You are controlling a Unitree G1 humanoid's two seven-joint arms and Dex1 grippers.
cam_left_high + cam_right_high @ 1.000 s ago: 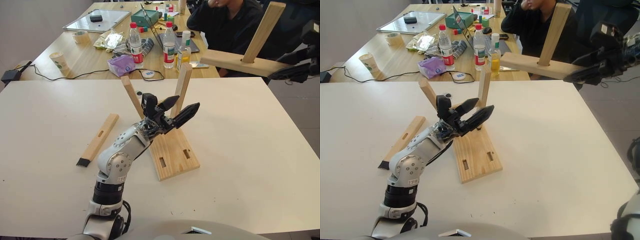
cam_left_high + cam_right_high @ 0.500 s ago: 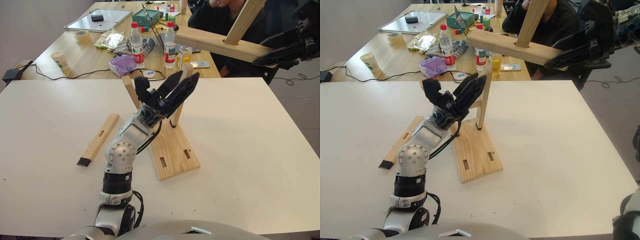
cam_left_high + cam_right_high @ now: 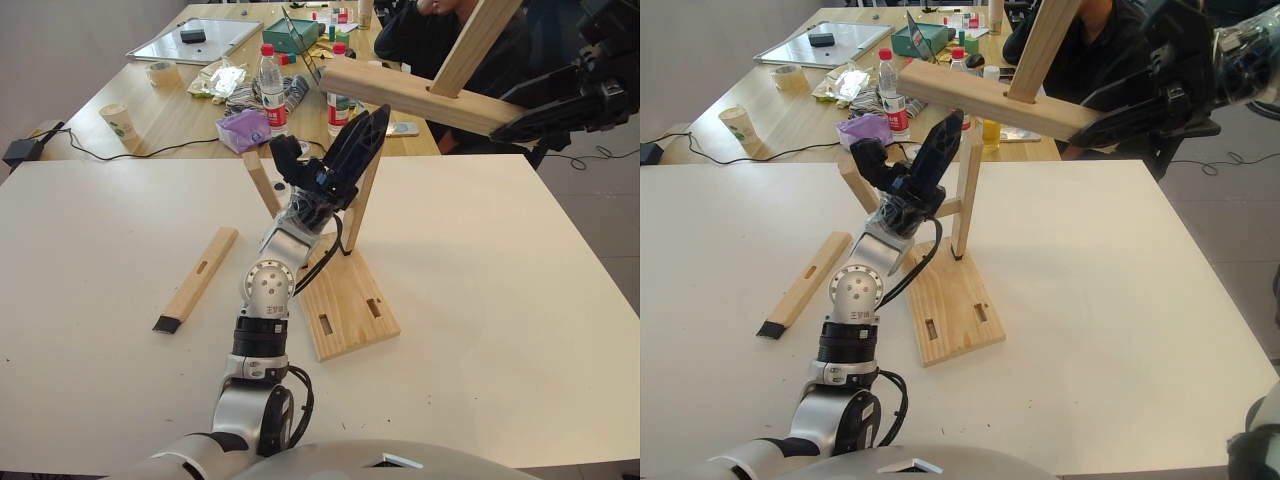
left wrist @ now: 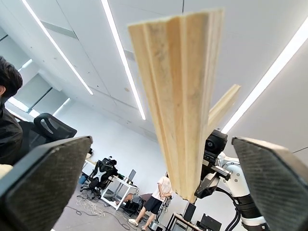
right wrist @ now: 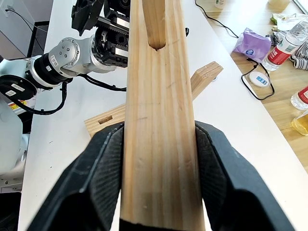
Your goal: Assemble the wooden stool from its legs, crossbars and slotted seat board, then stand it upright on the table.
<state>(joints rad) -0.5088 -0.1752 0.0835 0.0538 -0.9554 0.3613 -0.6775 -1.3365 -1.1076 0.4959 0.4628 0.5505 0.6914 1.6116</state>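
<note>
The slotted seat board [image 3: 345, 300] lies flat on the white table [image 3: 500, 300]. Two legs stand in it: one tilted [image 3: 262, 185], one nearly upright [image 3: 360, 215]. A loose slotted wooden piece [image 3: 197, 277] lies to the board's left. My left gripper [image 3: 360, 130] is raised in front of the upright leg, open and pointing up. My right gripper [image 5: 161, 163] is shut on a wooden leg [image 3: 420, 97] with a crossbar [image 3: 475, 45] stuck in it. The leg's free end [image 4: 180, 96] hangs just above the open left fingers [image 4: 43, 178].
Behind the white table stands a wooden table [image 3: 150, 110] with bottles [image 3: 270, 75], a paper cup [image 3: 118, 120], a purple bag [image 3: 243, 128] and a cable. The white table's right half holds nothing.
My left gripper has swung from pointing right to pointing up beside the upright leg. My right gripper has carried its leg leftward, over the seat board and toward the left gripper.
</note>
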